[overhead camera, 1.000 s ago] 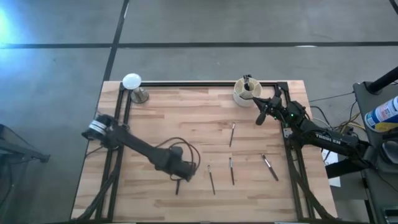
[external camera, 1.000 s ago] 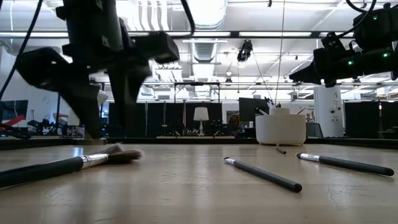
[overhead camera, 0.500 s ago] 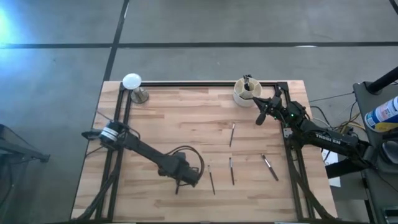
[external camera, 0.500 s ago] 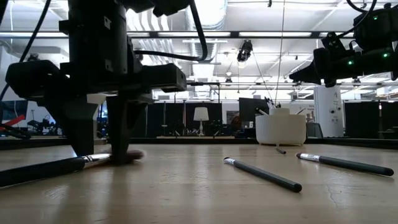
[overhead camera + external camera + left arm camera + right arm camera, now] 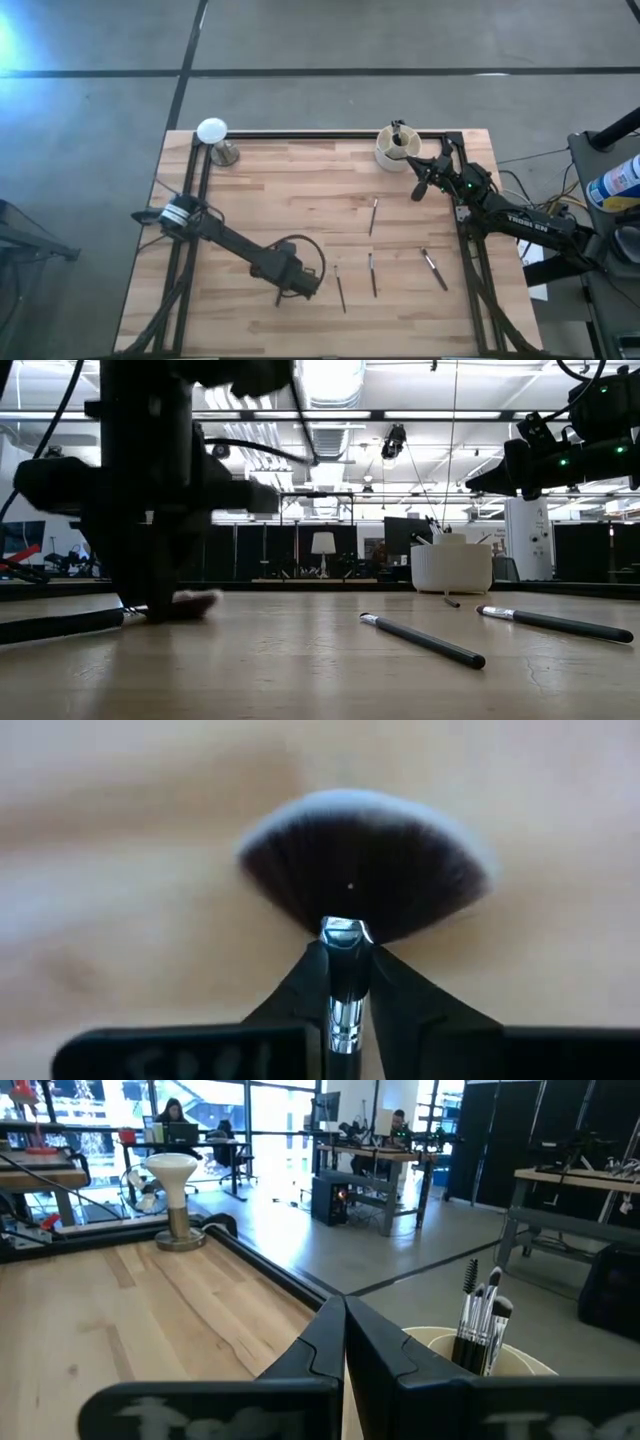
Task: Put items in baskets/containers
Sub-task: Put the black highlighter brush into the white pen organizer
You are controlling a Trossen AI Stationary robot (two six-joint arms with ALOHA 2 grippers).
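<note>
While the left tool (image 5: 288, 292) is lowered onto the front part of the wooden desk (image 5: 280, 200), its two dark fingers (image 5: 300, 990) are seen in the left wrist view pressed against either side of the metal ferrule of the fan brush (image 5: 352, 890). The tool is thus clamped on that brush, whose wide dark head with pale tips is spread flat on the wood just past the fingertips. In the low view the brush's head is glimpsed beside the dark mass of the left arm, with the handle lying along the desk.

Four more thin brushes are left lying apart on the desk: one near the left tool (image 5: 340, 293), one just beside it (image 5: 373, 276), one nearer the middle (image 5: 373, 216), and one toward the right edge (image 5: 434, 269).

At the far right corner of the desk the cream-white cup (image 5: 395, 148) is placed, with several brushes standing upright in it. The right tool (image 5: 422, 182) is held above the desk just beside the cup, its fingers pressed together and nothing gripped between them.

A white disc on a metallic stand (image 5: 215, 140) is set at the far left corner.
</note>
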